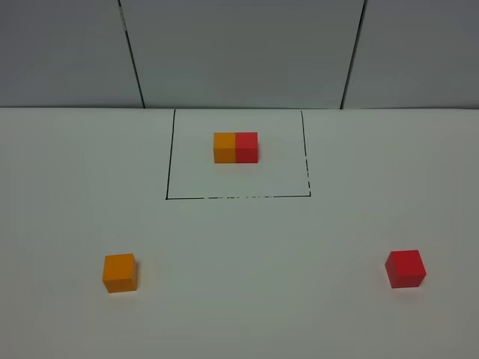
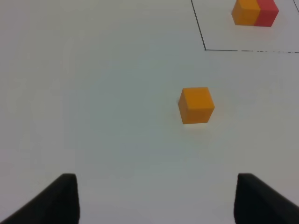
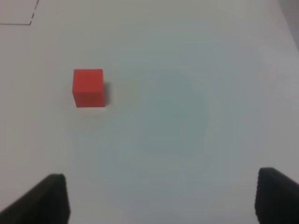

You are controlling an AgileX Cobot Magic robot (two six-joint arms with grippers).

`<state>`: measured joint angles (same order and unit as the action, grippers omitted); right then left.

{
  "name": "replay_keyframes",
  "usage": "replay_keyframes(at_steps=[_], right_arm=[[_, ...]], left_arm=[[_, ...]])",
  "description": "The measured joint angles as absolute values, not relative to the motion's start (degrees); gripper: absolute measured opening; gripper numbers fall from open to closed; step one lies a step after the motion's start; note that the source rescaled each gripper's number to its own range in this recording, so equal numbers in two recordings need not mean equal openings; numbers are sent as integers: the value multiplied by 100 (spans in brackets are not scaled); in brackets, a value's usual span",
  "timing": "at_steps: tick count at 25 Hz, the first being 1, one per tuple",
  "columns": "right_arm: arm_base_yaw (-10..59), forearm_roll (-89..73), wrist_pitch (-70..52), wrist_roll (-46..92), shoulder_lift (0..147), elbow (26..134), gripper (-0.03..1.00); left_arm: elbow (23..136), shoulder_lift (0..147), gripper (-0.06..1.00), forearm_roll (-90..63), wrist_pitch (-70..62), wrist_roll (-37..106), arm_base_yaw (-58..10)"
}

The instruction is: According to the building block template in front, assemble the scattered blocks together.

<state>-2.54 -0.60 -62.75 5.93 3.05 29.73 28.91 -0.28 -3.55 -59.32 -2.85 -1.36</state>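
Both wrists: we are finding the orange cube ahead of the left claw, and the red cube ahead of the right claw; both claws released, empty.

On the white table, a thin black drawn rectangle frames a joined orange-and-red pair; near left an orange cube, near right a red cube.

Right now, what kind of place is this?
Probably a lab test bench: a white table marked with a black drawn rectangle, grey wall panels behind, and an orange cube and a red cube lying loose.
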Motion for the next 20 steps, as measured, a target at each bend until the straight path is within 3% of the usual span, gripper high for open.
replay_keyframes(at_steps=[20], right_arm=[[-254, -60, -6275, 593, 305, 2973, 63]], left_arm=[[2891, -28, 53, -355, -5932, -285, -136]])
